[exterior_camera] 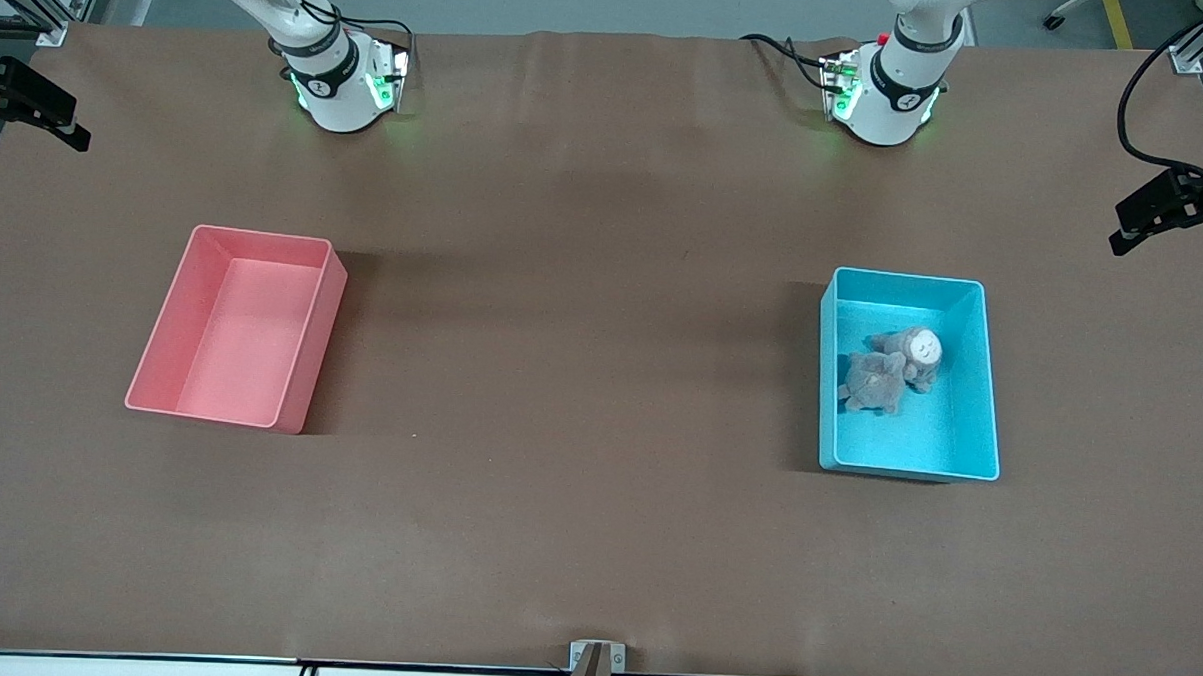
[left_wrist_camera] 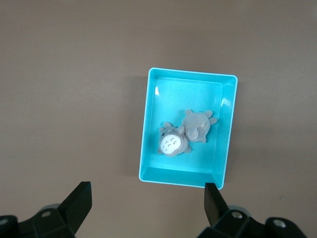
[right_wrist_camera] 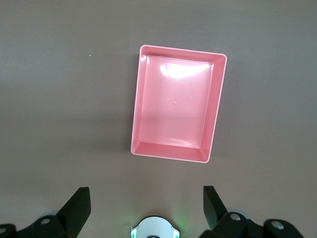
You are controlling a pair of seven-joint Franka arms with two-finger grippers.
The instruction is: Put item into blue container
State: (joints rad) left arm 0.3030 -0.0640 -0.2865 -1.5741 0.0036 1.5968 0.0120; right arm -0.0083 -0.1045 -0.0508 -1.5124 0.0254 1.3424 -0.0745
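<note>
A pink rectangular plastic bin [right_wrist_camera: 174,106] with upright walls sits on the brown bench [right_wrist_camera: 64,99] — nothing inside it. The right tool [right_wrist_camera: 147,208] hangs above, black fingers [right_wrist_camera: 79,201] spread wide — gripping nothing.

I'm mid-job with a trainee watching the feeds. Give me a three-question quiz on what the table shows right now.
1. True or false: the plush toys lie inside the blue container.
2. Which holds nothing: A) the pink bin B) the blue container C) both?
3. Fill in: the left gripper and the right gripper, each high over the table, both stand ____.

Key
1. True: two grey plush toys lie side by side on its floor.
2. A: the pink bin, toward the right arm's end of the table.
3. Open, holding nothing.
</note>
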